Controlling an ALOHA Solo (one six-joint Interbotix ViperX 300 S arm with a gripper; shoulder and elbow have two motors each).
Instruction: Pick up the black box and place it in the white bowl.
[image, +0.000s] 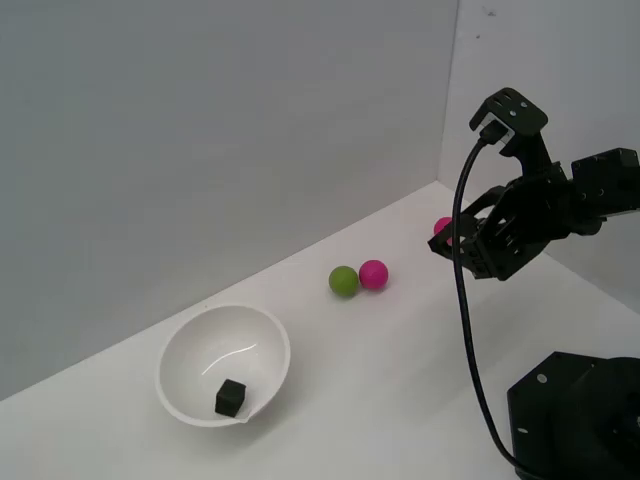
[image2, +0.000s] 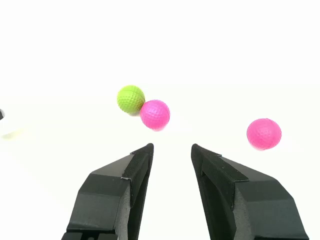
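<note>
The black box (image: 231, 397), a tiny matte cube, rests inside the white bowl (image: 200, 340) at the exterior view's lower left. My gripper (image: 455, 243) hangs in the air far to the exterior view's right, well away from the bowl. In the wrist view the gripper (image2: 172, 148) is open, with a bare gap between its fingers and nothing held. The box and bowl do not clearly show in the wrist view.
A green ball (image: 343, 281) touches a pink ball (image: 373, 273) mid-table; both show in the wrist view, green (image2: 130, 98) and pink (image2: 155, 114). A second pink ball (image: 441, 227) (image2: 263, 133) lies partly behind the gripper. The black robot base (image: 575, 415) stands at lower right. Walls stand behind.
</note>
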